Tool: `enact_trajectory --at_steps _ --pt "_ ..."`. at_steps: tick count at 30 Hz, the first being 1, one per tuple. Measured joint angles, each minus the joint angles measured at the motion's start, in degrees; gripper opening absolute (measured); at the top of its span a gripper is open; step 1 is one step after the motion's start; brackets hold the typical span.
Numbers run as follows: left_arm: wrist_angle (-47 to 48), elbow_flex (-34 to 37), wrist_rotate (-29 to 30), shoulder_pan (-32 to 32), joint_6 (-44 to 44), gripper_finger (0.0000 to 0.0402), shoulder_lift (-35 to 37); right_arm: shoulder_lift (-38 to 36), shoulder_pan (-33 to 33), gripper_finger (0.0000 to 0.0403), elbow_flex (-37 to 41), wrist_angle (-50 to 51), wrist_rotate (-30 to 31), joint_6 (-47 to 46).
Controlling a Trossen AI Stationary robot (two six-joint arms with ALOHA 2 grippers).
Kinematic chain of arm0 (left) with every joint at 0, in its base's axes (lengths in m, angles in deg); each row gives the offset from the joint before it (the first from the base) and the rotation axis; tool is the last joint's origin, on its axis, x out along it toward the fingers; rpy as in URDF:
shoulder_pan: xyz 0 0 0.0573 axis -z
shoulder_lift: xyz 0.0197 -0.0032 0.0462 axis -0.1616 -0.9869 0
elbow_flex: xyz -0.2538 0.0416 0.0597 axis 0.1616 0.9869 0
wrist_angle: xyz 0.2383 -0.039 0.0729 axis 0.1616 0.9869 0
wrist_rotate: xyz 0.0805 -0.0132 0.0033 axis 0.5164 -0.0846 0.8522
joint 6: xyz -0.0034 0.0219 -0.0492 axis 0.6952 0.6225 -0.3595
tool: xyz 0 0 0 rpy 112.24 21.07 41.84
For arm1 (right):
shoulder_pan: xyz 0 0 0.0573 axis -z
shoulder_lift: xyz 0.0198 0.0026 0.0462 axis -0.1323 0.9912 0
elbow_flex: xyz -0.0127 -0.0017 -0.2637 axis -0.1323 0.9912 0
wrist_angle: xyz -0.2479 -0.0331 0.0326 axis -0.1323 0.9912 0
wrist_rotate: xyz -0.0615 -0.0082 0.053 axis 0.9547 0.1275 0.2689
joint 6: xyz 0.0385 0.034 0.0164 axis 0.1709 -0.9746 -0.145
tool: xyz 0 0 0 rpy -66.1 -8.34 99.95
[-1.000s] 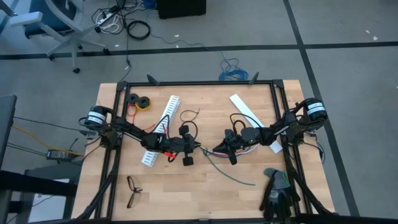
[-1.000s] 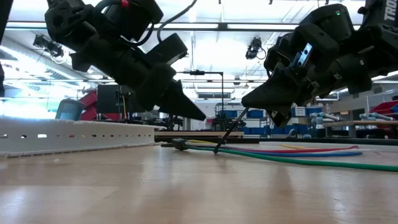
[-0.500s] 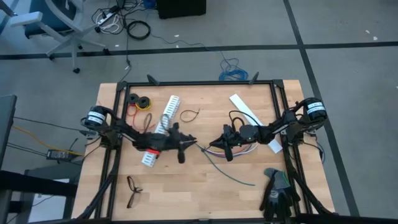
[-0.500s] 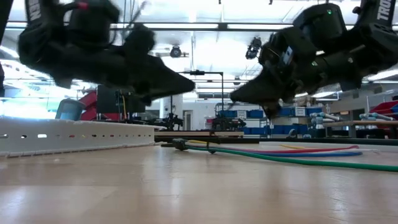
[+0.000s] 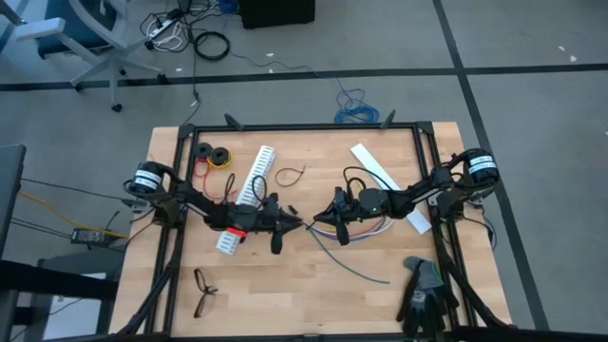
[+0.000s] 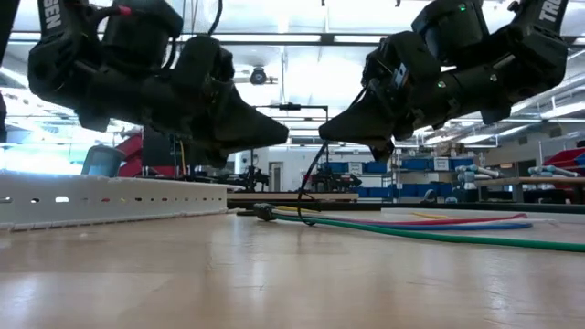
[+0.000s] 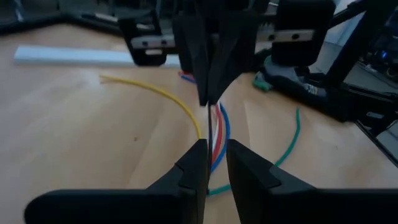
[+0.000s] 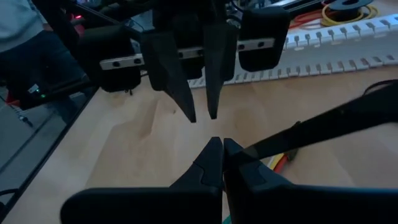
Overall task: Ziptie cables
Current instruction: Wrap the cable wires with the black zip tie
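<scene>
Handover of ziptie, grippers tip to tip at table centre.

My right gripper [image 5: 323, 221] is pinched tight on a ziptie [image 6: 309, 190]; my left gripper [image 5: 296, 224], at its 9 o'clock, stands slightly parted to receive it. The cables [image 5: 366, 231] lie at the right gripper's 4 o'clock, awaiting binding.

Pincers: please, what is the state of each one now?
Left pincer: slightly open, holding nothing visible.
Right pincer: closed on a black ziptie that hangs toward the cables.
</scene>
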Motion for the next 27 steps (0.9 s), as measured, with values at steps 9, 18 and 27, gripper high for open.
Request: enact_trajectory --at_steps 9,18,27 --pt "4.4 -1.9 -0.5 -0.9 1.7 0.0070 -0.2 0.0 0.3 0.0000 0.0 -1.8 -1.4 0.4" --pt "5.2 -3.1 -5.4 -2.9 1.6 0.0077 -0.5 0.0 0.2 0.0000 0.0 -2.9 -2.8 1.6" --pt "5.6 -4.5 -5.0 -2.9 6.3 0.0103 -0.5 0.0 0.2 0.0000 0.0 -2.9 -3.0 1.5"
